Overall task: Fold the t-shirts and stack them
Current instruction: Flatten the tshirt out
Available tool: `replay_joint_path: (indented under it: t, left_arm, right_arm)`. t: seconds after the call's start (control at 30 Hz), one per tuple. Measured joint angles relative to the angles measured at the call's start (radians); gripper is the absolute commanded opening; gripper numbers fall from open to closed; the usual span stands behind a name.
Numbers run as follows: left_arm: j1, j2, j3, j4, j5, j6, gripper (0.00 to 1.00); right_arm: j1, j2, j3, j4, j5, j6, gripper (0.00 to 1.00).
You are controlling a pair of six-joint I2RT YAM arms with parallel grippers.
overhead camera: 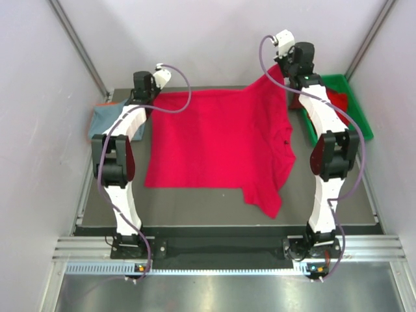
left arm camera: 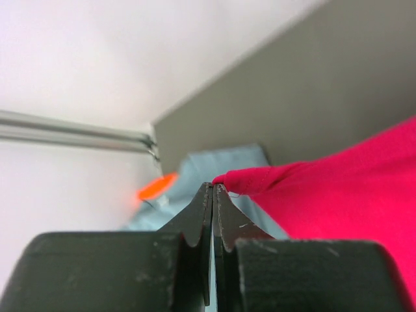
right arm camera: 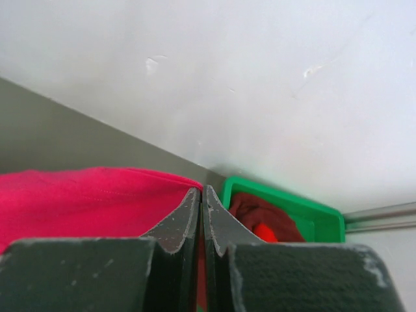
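Observation:
A bright red t-shirt [overhead camera: 221, 143] lies spread across the dark table, one sleeve hanging toward the front. My left gripper [overhead camera: 151, 91] is shut on the shirt's far left corner [left arm camera: 242, 179], well above the table. My right gripper [overhead camera: 287, 70] is shut on the far right corner [right arm camera: 130, 188] and holds it raised. A folded grey-blue t-shirt [overhead camera: 107, 120] lies at the far left, beside my left arm; it also shows in the left wrist view [left arm camera: 224, 162]. A darker red t-shirt [right arm camera: 263, 214] lies in the bin.
A green plastic bin [overhead camera: 357, 107] stands at the far right with red cloth in it, and shows in the right wrist view [right arm camera: 305, 211]. White walls close in the back and both sides. Bare table [overhead camera: 195, 205] runs along the front.

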Motion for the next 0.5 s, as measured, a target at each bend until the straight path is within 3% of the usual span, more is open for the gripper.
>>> replay_joint_path:
  t: [0.17,0.5]
  left_arm:
    - [0.000,0.117,0.127,0.027,-0.069,0.011,0.00]
    - [0.000,0.219,0.163,0.055,-0.159,0.036,0.00]
  right_arm:
    - [0.000,0.110,0.053,0.027,0.023,-0.004,0.00]
    - [0.023,0.166,0.056,0.042,0.060,-0.024,0.00]
